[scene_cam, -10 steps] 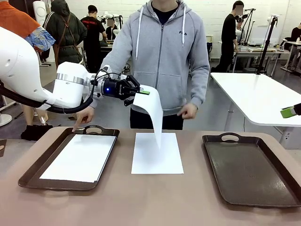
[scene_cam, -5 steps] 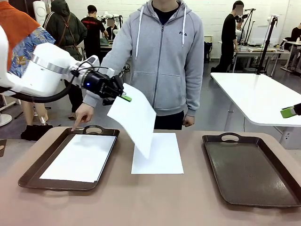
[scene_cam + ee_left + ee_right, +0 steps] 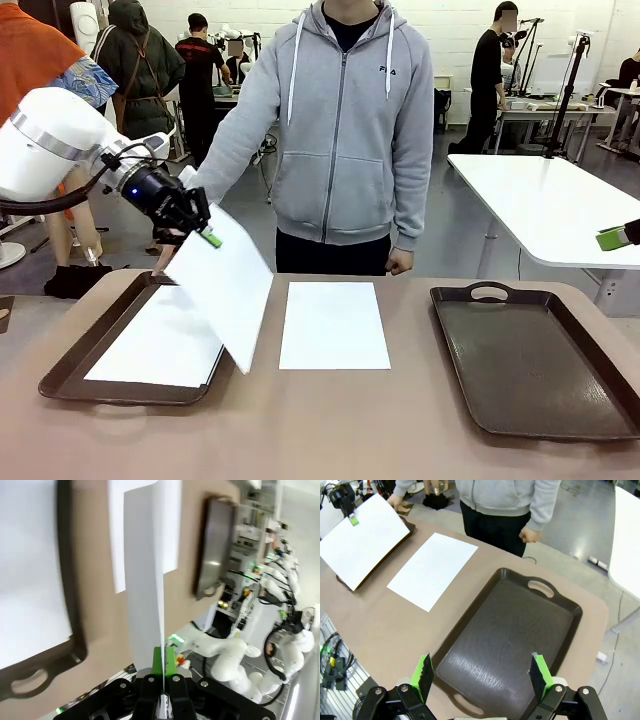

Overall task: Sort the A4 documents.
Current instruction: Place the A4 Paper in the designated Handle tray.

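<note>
My left pincer is clamped on the middle of the top edge of one A4 document, the held sheet; it hangs tilted in the air over the near-right part of the left tray, and I cannot tell whether its lowest corner touches the tray's rim. From the left wrist camera I see that paper nearly edge-on, rising from between the green pads, which are closed tight on it. A second document, the tray sheet, lies flat inside the left tray, partly hidden behind the held one. A third, the middle sheet, lies flat on the bare counter between the two trays, apart from both. The right tray is dark brown with a handle cut-out at its far end; its floor shows nothing but a dull sheen.

My right pincer is spread wide, gripping nothing, and hangs above the near end of the right tray, green pads well apart. The person in a grey zipped hoodie stands at the far edge of the counter; one hand reaches down by the far end of the left tray, mostly hidden behind my left pincer and its paper; the other hand hangs loosely closed at the counter's far edge, beyond the middle sheet.
</note>
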`<control>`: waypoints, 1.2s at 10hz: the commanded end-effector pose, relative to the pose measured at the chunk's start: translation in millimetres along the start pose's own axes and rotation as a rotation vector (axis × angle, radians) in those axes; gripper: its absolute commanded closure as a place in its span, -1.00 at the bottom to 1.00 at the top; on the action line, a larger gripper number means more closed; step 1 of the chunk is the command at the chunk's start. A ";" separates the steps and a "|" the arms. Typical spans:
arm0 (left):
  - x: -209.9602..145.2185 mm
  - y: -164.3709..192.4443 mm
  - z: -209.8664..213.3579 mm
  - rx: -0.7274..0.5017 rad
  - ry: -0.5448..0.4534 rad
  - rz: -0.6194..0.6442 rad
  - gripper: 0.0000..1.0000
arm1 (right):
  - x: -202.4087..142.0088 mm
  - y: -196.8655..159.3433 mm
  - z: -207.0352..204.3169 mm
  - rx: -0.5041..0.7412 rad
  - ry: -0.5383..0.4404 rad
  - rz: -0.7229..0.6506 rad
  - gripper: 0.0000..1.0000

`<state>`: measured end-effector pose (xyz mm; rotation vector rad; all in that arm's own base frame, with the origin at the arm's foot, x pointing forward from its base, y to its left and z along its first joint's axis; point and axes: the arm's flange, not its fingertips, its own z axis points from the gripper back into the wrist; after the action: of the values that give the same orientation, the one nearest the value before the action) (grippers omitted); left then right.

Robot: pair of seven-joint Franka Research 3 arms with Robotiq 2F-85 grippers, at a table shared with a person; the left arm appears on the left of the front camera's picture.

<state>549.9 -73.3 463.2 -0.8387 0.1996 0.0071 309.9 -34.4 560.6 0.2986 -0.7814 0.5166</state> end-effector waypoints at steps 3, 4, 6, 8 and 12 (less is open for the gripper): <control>-15.4 12.6 18.9 0.177 -0.044 -0.005 0.98 | -0.7 -0.6 -1.9 0.016 -0.003 -0.001 -1.00; -15.0 17.4 26.9 0.210 -0.070 -0.002 0.98 | -0.7 -0.6 -1.9 0.016 -0.003 -0.001 -1.00; -9.8 21.0 33.4 0.283 -0.083 0.005 0.98 | -0.7 -0.6 -1.9 0.016 -0.003 -0.001 -1.00; -2.6 20.5 28.7 0.305 -0.085 -0.017 0.98 | -0.7 -0.6 -1.9 0.016 -0.003 -0.001 -1.00; 12.8 18.2 19.5 0.313 -0.066 -0.074 0.98 | -0.7 -0.6 -1.9 0.016 -0.003 -0.001 -1.00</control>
<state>557.8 -45.0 457.8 -0.5571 0.1176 -0.0252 309.9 -34.4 560.6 0.2986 -0.7815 0.5165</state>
